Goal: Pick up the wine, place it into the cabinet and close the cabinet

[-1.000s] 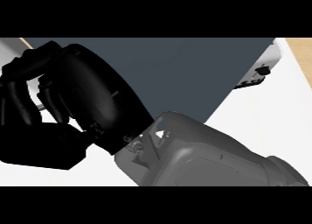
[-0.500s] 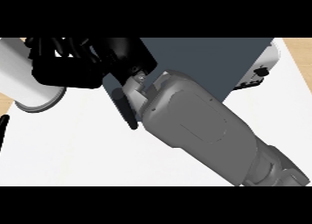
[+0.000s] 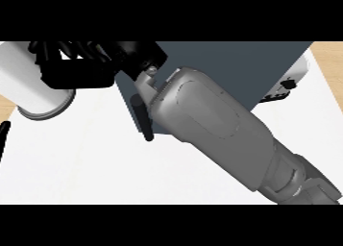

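Hand (image 3: pixel 81 65) beside wine (image 3: pixel 23 79), before cabinet (image 3: pixel 230 62).

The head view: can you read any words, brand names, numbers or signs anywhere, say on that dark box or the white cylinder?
There is none to read.
Dark grey cabinet: plain, no lettering.
White cylinder at the left: blank, no label showing.
Grey forearm and black right hand: no markings.
White counter: bare of text.

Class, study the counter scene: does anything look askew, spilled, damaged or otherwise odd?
Nothing looks spilled or damaged. The right hand reaches across beside a white cylinder at the counter's left edge; the dark cabinet stands behind.
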{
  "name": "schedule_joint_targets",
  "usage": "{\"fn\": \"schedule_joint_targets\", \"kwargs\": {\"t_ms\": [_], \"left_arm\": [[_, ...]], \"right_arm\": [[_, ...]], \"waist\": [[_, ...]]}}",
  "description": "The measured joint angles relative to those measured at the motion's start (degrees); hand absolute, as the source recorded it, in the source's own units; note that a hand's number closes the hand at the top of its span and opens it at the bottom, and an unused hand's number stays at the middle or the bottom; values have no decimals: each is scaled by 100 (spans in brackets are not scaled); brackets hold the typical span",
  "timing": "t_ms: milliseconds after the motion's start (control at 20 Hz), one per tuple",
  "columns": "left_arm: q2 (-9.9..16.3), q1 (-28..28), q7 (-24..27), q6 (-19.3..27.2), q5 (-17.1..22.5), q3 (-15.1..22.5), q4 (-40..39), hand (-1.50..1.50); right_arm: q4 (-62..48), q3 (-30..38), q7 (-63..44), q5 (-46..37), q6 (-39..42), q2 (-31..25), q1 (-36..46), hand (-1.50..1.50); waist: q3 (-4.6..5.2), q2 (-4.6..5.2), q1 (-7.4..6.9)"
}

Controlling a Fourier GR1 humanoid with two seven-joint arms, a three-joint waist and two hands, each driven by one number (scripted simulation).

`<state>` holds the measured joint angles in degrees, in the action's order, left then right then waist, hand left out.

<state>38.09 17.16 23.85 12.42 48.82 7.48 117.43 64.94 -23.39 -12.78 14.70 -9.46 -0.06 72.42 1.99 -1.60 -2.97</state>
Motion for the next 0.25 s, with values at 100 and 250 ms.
{"fn": "schedule_joint_targets", "kwargs": {"t_ms": [100,250], "left_arm": [[-5,-29,-27,8,7,-6,9,-150],[-52,-55,-43,36,-14,40,34,-150]], "right_arm": [[-136,-48,168,-89,86,-13,53,150],[-295,-70,371,-175,155,1,107,150]], "waist": [[21,-10,-7],[35,-18,3]]}}
